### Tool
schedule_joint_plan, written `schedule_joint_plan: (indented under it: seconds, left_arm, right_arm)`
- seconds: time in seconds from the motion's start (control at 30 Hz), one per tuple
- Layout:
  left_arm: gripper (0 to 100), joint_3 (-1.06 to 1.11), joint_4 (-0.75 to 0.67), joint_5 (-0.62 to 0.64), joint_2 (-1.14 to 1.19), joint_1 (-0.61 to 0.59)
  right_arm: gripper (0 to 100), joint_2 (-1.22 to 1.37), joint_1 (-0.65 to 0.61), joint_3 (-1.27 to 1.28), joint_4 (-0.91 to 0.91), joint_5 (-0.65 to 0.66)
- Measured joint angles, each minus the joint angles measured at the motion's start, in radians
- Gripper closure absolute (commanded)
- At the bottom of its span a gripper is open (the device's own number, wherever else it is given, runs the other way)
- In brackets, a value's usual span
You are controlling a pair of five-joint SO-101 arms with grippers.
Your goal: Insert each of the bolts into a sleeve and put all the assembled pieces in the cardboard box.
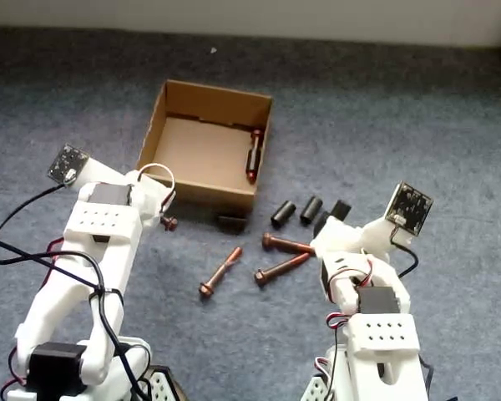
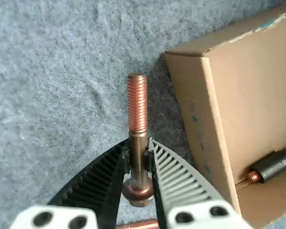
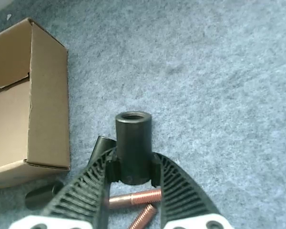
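Three loose bolts (image 1: 221,271) and three loose sleeves (image 1: 282,213) lie on the carpet (image 1: 401,109) near the cardboard box (image 1: 202,197), which holds one assembled piece (image 1: 253,156); the left gripper (image 2: 138,167) clamps a fourth bolt (image 2: 137,109), the right gripper (image 3: 133,168) a fourth sleeve (image 3: 133,140), its base hidden.

Grey carpet (image 1: 417,109) under me. Lying on it: cardboard box (image 1: 200,190), open side up. Three loose bolts (image 1: 221,271) near its front. Two black sleeves (image 1: 282,213) just past them, another sleeve (image 1: 231,223) just beside the box wall.
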Motion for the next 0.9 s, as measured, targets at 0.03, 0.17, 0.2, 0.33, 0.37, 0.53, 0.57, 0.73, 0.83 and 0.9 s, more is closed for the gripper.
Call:
schedule_joint_plan:
  seconds: [0.03,0.17,0.2,0.33,0.37,0.53,0.57,0.73,0.83,0.9]
  left_arm:
    - [99,0.0,0.0,0.005,0.0,0.005]
    - [99,0.0,0.0,0.011,0.0,0.006]
    - [99,0.0,0.0,0.011,0.0,0.006]
    - [99,0.0,0.0,0.011,0.0,0.006]
    - [97,0.0,0.0,0.011,0.0,0.006]
    - [77,0.0,0.0,0.011,0.0,0.006]
    - [73,0.0,0.0,0.011,0.0,0.006]
    - [65,0.0,0.023,0.011,0.0,0.015]
    - [65,0.0,0.025,0.011,0.0,0.032]
    - [65,0.0,0.025,0.011,0.0,0.031]
  right_arm:
    - [99.3,0.0,0.0,0.0,0.0,0.0]
    - [99.3,0.0,0.0,0.0,0.0,0.0]
    - [99.3,0.0,0.0,0.0,0.0,0.0]
    - [99.3,0.0,0.0,0.0,0.0,0.0]
    - [99.3,0.0,0.0,0.0,0.0,0.0]
    - [99.3,0.0,0.0,0.0,0.0,0.0]
    - [99.3,0.0,0.0,0.0,0.0,0.0]
    - [99.3,0.0,0.0,0.0,0.0,0.0]
    - [99.3,0.0,0.0,0.0,0.0,0.0]
    - [99.3,0.0,0.0,0.0,0.0,0.0]
